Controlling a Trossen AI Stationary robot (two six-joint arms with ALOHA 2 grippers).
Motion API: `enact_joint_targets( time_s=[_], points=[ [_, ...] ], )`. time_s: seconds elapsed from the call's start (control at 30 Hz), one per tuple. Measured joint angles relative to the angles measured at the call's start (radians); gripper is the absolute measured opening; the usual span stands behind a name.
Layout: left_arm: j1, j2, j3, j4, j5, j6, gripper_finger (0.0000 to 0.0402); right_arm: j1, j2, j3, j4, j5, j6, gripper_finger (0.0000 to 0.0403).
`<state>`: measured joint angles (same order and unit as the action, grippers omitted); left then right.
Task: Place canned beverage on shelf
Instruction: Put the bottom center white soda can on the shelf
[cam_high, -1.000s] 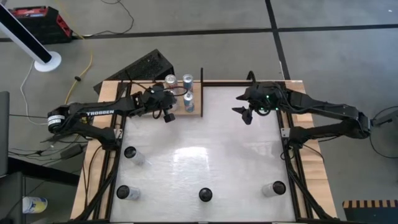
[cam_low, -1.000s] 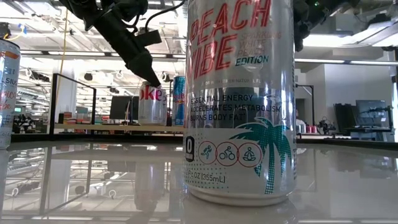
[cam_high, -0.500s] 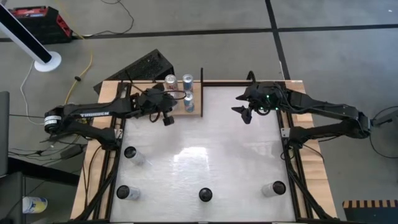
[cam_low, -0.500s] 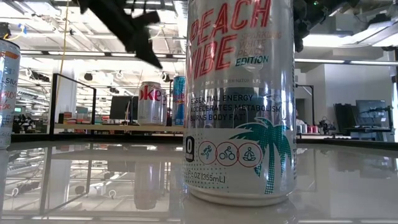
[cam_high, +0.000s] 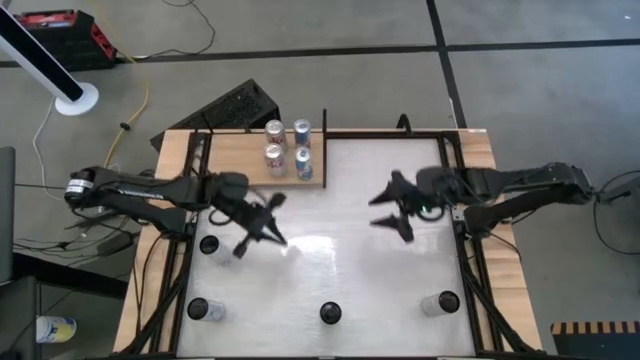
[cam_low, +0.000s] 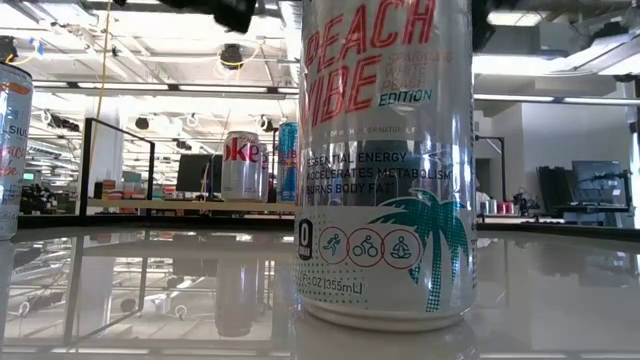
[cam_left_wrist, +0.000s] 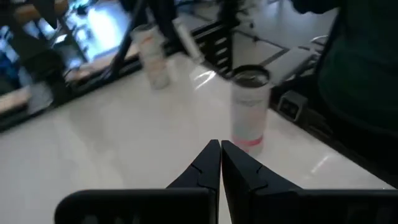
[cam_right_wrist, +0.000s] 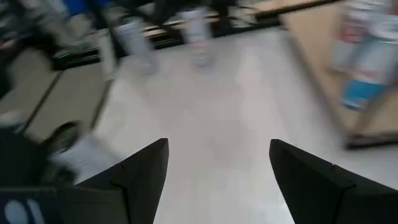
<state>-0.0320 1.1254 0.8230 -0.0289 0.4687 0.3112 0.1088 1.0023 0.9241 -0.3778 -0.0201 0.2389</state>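
Observation:
The shelf (cam_high: 235, 155) is a light-wood plank at the table's far left, and it also shows in the low view (cam_low: 150, 204). Several cans stand upright on it, among them a silver and red one (cam_high: 272, 155) (cam_low: 243, 165). My left gripper (cam_high: 276, 236) (cam_left_wrist: 221, 152) is shut and empty over the table's left middle, well clear of the shelf. My right gripper (cam_high: 391, 207) (cam_right_wrist: 217, 168) is open and empty over the table's right middle.
Loose cans stand on the white tabletop: one (cam_high: 210, 245) near my left gripper, and three along the near edge (cam_high: 198, 308) (cam_high: 330, 312) (cam_high: 440, 302). The middle one fills the low view (cam_low: 385, 160). Black frame rails run along the table's sides.
My left gripper has drawn up and away from the silver and red can on the shelf and swung toward the table's near edge. The can stays standing on the plank. My right gripper has moved a little toward the near edge.

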Motion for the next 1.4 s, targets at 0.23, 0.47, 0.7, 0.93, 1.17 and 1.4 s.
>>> enact_joint_targets(
  time_s=[0.23,0.47,0.7,0.93,1.17,1.4],
  points=[
    [-0.16,0.12,-0.019,0.288,-0.049,0.027,0.0022,0.209,0.0,0.0,0.009,0.216,0.005,0.0302],
    [-0.265,0.276,0.002,0.479,-0.144,-0.022,0.013,0.277,0.0,0.0,-0.011,0.307,0.034,0.0302],
    [-0.306,0.4,0.209,0.281,-0.173,-0.136,0.0258,0.277,0.0,0.0,-0.012,0.312,0.044,0.0302],
    [-0.341,0.53,0.359,0.144,-0.187,-0.102,0.0336,0.277,0.001,0.0,-0.022,0.312,0.06,0.0302],
    [-0.348,0.596,0.408,0.144,-0.187,-0.061,0.0349,0.277,0.001,0.0,-0.026,0.311,0.06,0.0302],
    [-0.336,0.66,0.404,0.215,-0.173,-0.044,0.035,0.277,0.001,0.0,-0.032,0.311,0.06,0.0302]
  ],
)
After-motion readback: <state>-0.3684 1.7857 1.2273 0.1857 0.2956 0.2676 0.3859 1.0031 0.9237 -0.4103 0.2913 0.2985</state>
